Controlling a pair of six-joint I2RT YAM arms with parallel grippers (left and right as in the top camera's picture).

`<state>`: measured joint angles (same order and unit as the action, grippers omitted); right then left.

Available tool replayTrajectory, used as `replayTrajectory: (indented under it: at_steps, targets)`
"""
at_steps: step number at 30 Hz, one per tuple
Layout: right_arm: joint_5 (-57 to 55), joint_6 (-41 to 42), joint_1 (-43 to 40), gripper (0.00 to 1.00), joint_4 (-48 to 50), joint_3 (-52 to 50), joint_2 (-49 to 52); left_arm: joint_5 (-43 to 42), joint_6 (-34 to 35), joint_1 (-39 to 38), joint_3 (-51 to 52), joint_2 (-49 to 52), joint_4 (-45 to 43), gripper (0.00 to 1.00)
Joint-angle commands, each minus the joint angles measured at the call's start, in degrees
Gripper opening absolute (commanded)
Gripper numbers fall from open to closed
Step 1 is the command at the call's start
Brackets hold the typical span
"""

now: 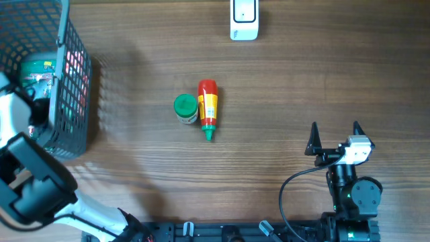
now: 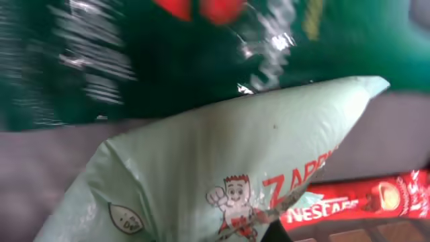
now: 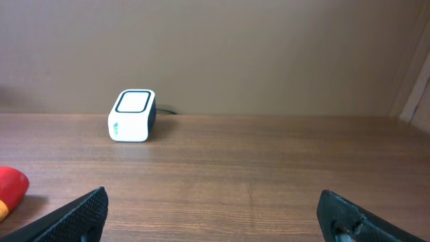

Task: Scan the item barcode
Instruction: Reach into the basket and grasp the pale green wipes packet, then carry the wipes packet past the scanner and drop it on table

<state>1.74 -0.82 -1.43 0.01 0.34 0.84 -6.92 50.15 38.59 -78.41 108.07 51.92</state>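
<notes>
The left gripper point(image 1: 40, 107) is inside the basket point(image 1: 79, 107) at the left end of the surface point(image 1: 282, 87), with its jaws closed. A pale green pouch point(image 2: 222, 161) fills the left wrist view at close range, gripped between the jaws. The right gripper point(image 1: 334, 129) stands wide open and empty, well apart from the scanner point(image 1: 244, 20).

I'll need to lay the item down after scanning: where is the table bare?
Bare wood lies between the basket and the green-lidded jar, and a wider stretch between the red bottle, the scanner and the right tool. The basket itself is crowded: packets, plus the left arm.
</notes>
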Motion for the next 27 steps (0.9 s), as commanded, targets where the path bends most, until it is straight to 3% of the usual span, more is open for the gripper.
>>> replayTrajectory:
  at_steps: [1, 6, 13, 18, 22, 26, 27]
  targets:
    - [0.9, -0.7, 0.3, 1.0, 0.1, 0.0, -0.3, 2.7, -0.5, 4.5, -4.6, -8.1, 1.5, 0.04]
    - [0.9, -0.7, 0.3, 1.0, 0.1, 0.0, -0.3, -2.2, -0.5, 8.5, -5.3, -16.8, 1.0, 0.04]
    - [0.9, -0.7, 0.3, 1.0, 0.1, 0.0, -0.3, -21.0, -0.5, 10.0, -5.3, -27.3, -7.5, 0.04]
    - [0.9, -0.7, 0.3, 1.0, 0.1, 0.0, -0.3, -35.2, -0.6, 6.5, -5.3, -33.1, -11.5, 0.04]
    - [0.9, -0.7, 0.3, 1.0, 0.1, 0.0, -0.3, -40.2, -10.1, -3.5, -5.3, -36.1, -11.3, 0.04]
    - [0.9, -0.7, 0.3, 1.0, 0.1, 0.0, -0.3, -39.6, -24.2, -16.6, -5.3, -36.9, -9.7, 0.04]
    - [0.9, -0.7, 0.3, 1.0, 0.1, 0.0, -0.3, -36.3, -28.2, -22.9, -5.2, -36.8, -8.3, 0.04]
